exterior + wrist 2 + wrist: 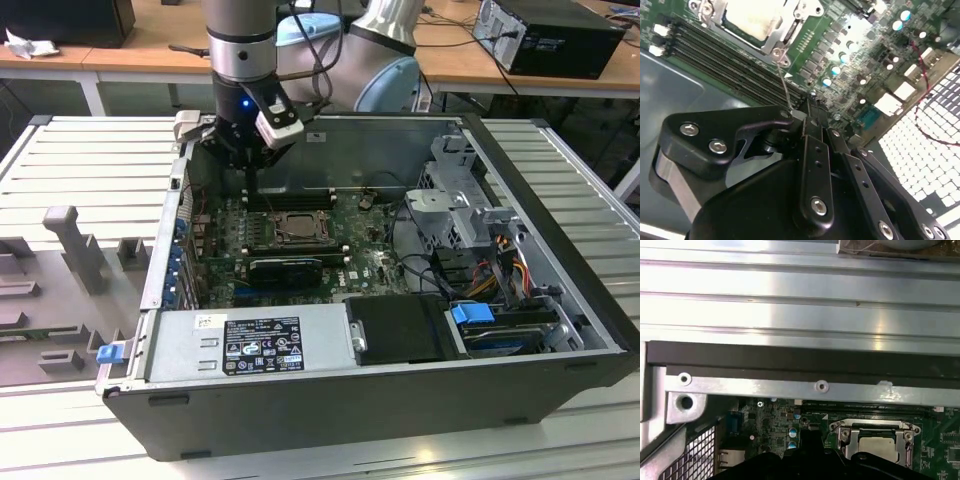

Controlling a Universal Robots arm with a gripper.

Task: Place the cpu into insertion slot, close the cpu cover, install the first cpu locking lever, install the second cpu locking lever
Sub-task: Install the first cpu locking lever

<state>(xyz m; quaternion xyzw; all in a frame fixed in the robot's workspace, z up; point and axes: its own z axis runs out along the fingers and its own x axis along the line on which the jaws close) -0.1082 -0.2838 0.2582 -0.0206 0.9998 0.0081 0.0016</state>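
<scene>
Toward the upper left of the exterior view, inside the open computer case (350, 410), we are holding the tool (250, 188) low over the green circuit board (850, 60), just beyond the far edge of the insertion slot (283, 228). The cpu (751, 17) is sitting in that slot, its pale top showing through the cut-out of the cpu cover (715, 15), which is lying flat over it, so we are judging the work to be at the locking levers. In the second wrist view the tool's fingers are pressed together, and a thin wire locking lever (784, 80) is running from the socket's corner to their tip. Whether they are pinching it or only bearing against it we cannot tell. To do this step well, we are reckoning on following the lever's own arc rather than forcing it straight. We are also keeping the narrow wire from slipping off the fingertips and keeping the tool from scraping the memory slots (715, 55) just beside the socket.
</scene>
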